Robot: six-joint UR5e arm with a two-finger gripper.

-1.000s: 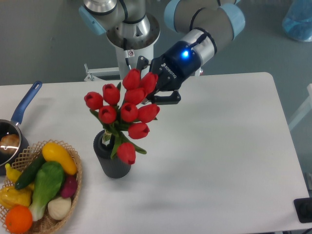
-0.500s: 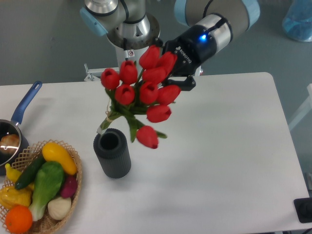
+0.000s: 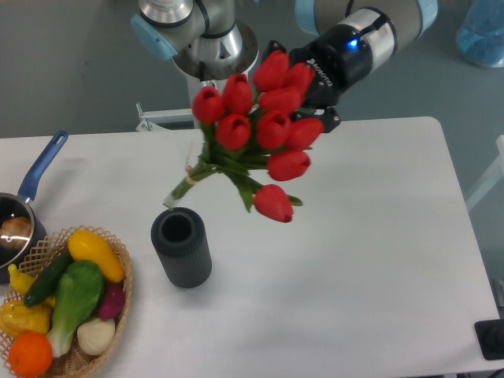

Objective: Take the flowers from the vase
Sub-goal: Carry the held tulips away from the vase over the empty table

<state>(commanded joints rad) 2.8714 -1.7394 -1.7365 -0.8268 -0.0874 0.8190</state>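
A black claw (image 3: pixel 303 98) on a silver and pale blue robot arm (image 3: pixel 358 31) reaches in from the top edge at about one o'clock. It is clenched on the flowers (image 3: pixel 264 130), a bunch of red tulip buds with green stems; the buds hide most of the fingers, and only one dark finger (image 3: pixel 329 120) shows at the right of the bunch.

The flowers hang in the air above the bench (image 3: pixel 354 260), fully clear of the vase (image 3: pixel 182 248). The bunch is tilted, with the buds up toward one o'clock and the bound stem ends (image 3: pixel 179 189) pointing down toward seven o'clock. One bud (image 3: pixel 274 202) droops lowest, at the six o'clock side of the bunch.

The vase, a short dark ribbed cylinder with a round open mouth, stands upright on the white bench at about seven o'clock from the flowers. The stem ends are above it and apart from its rim.

At nine o'clock from the vase, near the left edge, a wicker basket (image 3: pixel 118 248) holds colourful fruit and vegetables (image 3: pixel 75 295). Above the basket, at the left edge, sits a saucepan (image 3: pixel 17 224) with a blue handle. The arm's grey base (image 3: pixel 213 55) stands behind the bench at twelve o'clock.
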